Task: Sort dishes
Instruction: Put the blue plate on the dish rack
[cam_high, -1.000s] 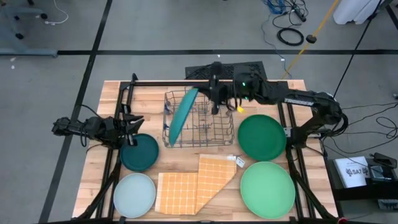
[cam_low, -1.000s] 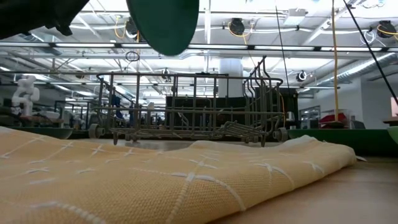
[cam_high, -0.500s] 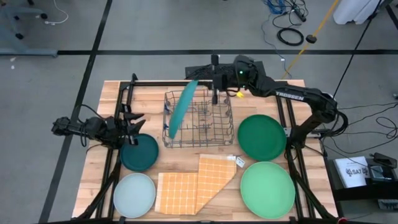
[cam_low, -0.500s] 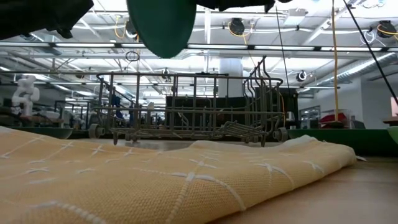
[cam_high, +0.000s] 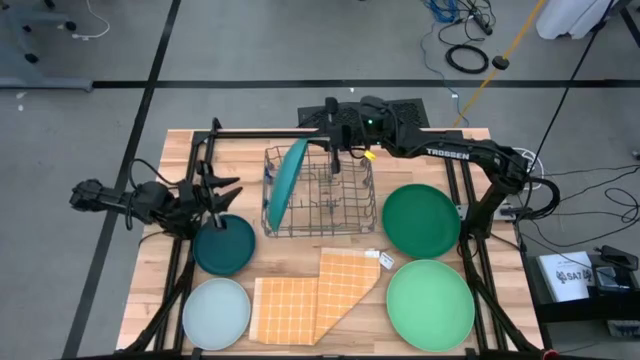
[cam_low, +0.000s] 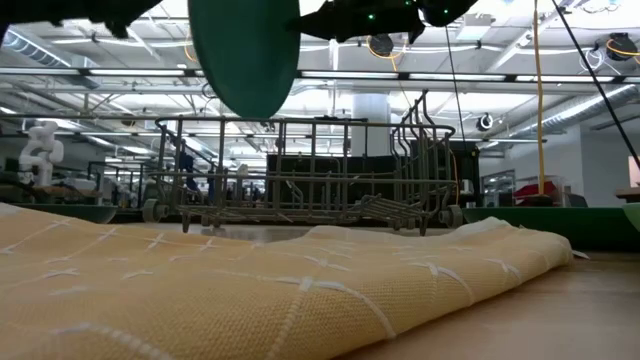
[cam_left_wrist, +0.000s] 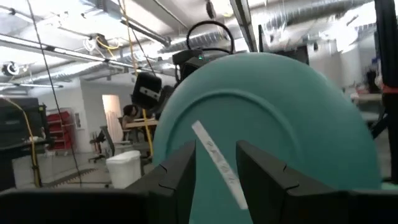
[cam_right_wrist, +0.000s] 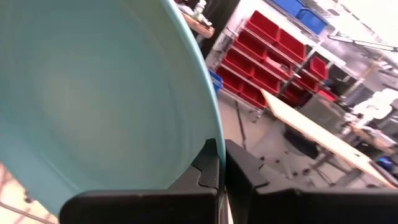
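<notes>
High view: your right gripper (cam_high: 322, 128) is at the far side of the grey wire rack (cam_high: 318, 190), pinching the top rim of the teal-blue plate (cam_high: 287, 182), which hangs on edge and tilted above the rack's left end. Your left gripper (cam_high: 222, 190) hovers with fingers spread well above the far rim of the dark teal plate (cam_high: 224, 245), gripping nothing. Flat on the table: pale blue plate (cam_high: 216, 313), deep green plate (cam_high: 421, 220), light green plate (cam_high: 430, 303). The orange checked cloth (cam_high: 316, 295) lies between them.

Low view: the cloth (cam_low: 250, 285) fills the foreground and the rack (cam_low: 300, 175) stands behind. The teal-blue plate (cam_low: 245, 50) hangs above the rack's left part; its lower edge is not seated.

Left wrist view: fingers (cam_left_wrist: 177, 177) apart, nothing between them, with the teal-blue plate (cam_left_wrist: 273, 118) ahead.

Right wrist view: fingers (cam_right_wrist: 208, 171) clamped on the plate's rim (cam_right_wrist: 93, 93).

Progress, judged: one plate held above the rack, four untouched. Early stage.
</notes>
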